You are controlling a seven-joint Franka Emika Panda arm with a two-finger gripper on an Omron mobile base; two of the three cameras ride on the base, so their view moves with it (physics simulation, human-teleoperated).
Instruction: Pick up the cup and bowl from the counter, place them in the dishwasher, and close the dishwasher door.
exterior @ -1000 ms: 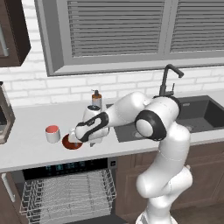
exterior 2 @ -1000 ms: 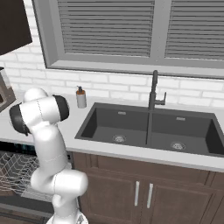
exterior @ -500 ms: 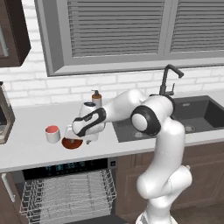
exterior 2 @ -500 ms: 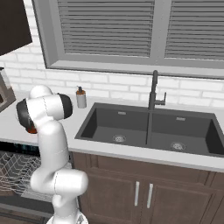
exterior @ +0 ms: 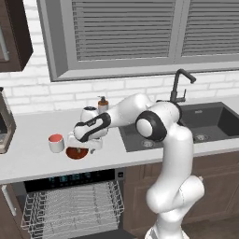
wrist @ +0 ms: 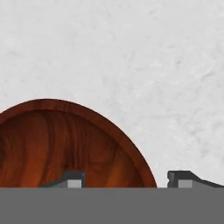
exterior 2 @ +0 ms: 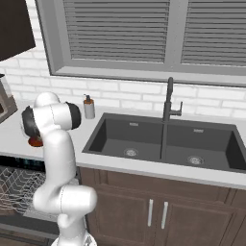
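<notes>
The reddish-brown bowl (exterior: pixel 76 153) rests on the light counter (exterior: pixel 28 161), just right of the small cup (exterior: pixel 56 143) with its red top. My gripper (exterior: pixel 82 148) points down onto the bowl's right side. In the hand view the bowl (wrist: pixel 52 144) lies at lower left. The gripper (wrist: pixel 129 179) is open, with one fingertip (wrist: pixel 73 179) over the bowl's inside and the other over bare counter (wrist: pixel 131 52), so the rim runs between them. Below the counter the dishwasher (exterior: pixel 70 179) stands open with its white rack (exterior: pixel 70 207) pulled out. The dishwasher door is partly in view, folded down below the rack.
A soap dispenser (exterior: pixel 103 103) stands by the wall behind my arm. The dark double sink (exterior 2: pixel 163 141) and its faucet (exterior 2: pixel 168 103) lie to the right. A coffee machine (exterior: pixel 4 123) sits at the far left. Brown cabinets (exterior 2: pixel 158 216) run under the sink.
My hand has moved a little left and back toward the wall, over the bowl's right side. The cup and the bowl have stayed where they were.
</notes>
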